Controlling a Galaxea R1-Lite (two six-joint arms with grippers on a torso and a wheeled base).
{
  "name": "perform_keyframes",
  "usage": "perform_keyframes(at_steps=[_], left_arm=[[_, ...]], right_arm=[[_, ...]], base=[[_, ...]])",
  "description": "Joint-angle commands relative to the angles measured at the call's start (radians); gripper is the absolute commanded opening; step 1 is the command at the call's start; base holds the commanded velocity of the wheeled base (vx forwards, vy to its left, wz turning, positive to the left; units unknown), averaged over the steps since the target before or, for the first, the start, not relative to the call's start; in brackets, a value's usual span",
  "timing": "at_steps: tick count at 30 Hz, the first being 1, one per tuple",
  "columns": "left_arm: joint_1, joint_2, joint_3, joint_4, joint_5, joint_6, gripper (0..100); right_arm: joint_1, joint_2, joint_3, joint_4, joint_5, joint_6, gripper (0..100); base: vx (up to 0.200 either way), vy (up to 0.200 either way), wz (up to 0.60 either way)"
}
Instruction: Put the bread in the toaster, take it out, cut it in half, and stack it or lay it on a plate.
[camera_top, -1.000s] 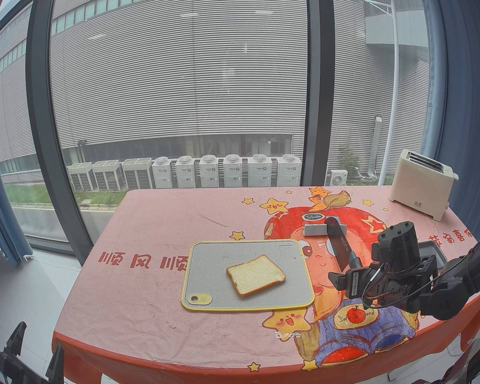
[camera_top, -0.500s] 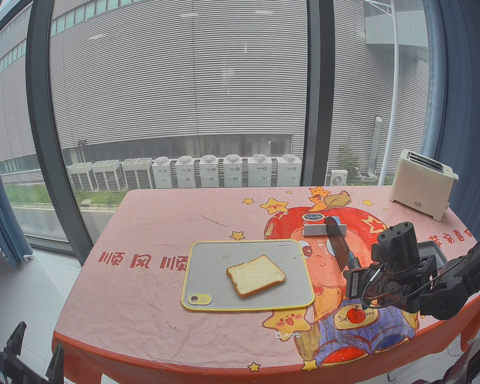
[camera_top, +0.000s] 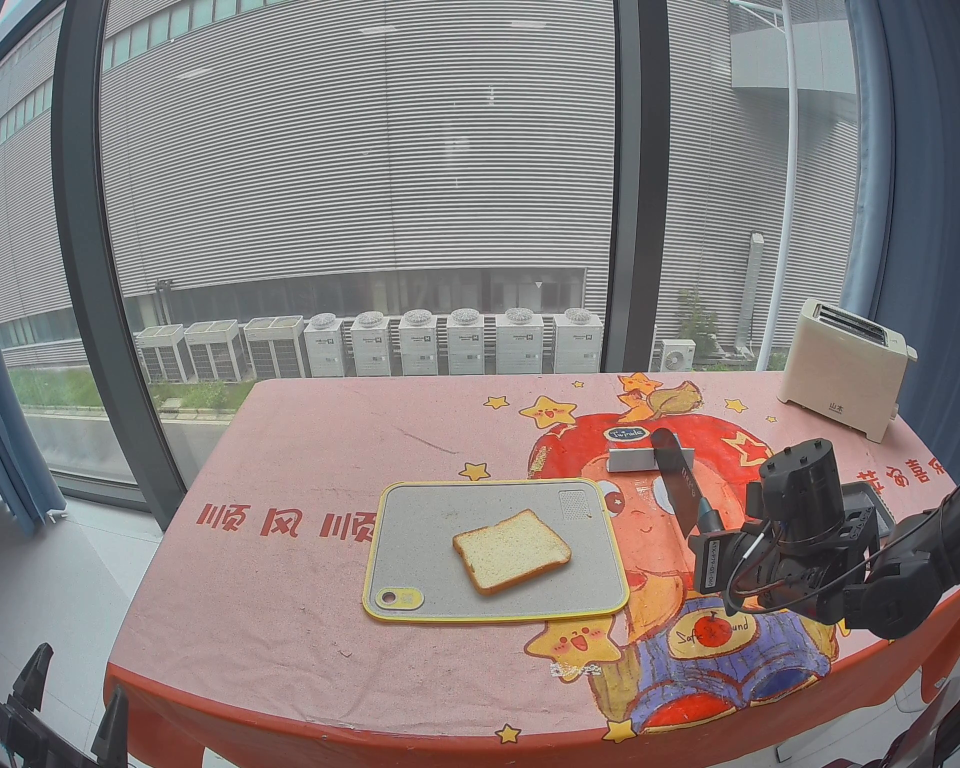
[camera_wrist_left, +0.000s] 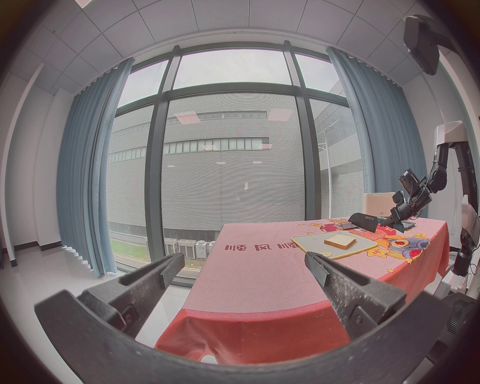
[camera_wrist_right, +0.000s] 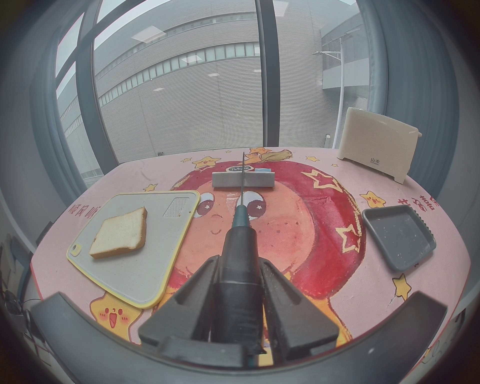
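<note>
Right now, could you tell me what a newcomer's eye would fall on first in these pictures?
First, the right gripper shut on a knife, held over the right side of the table with the blade pointing away from the robot. Next, a single uncut slice of bread lying on the grey cutting board mid-table, and the white toaster at the far right corner.

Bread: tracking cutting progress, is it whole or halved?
Whole. The bread lies in one piece on the cutting board; the right gripper holds the knife apart from it.
</note>
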Motion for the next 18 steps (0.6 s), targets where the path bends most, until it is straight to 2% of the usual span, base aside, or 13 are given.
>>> perform_keyframes(at_steps=[1,9,18], left_arm=[[0.000,-0.016,0.016,0.000,0.000,0.000,100],[0.000,-0.016,0.016,0.000,0.000,0.000,100],[0.000,-0.016,0.016,0.000,0.000,0.000,100]], right_arm=[[0.000,-0.033,0.002,0.000,-0.002,-0.006,0],[0.002,-0.128,0.006,0.018,0.010,-0.018,0],[0.002,-0.229,0.025,0.023,0.021,-0.073,0]], base=[[0.000,0.000,0.00],[0.000,0.000,0.00],[0.000,0.000,0.00]])
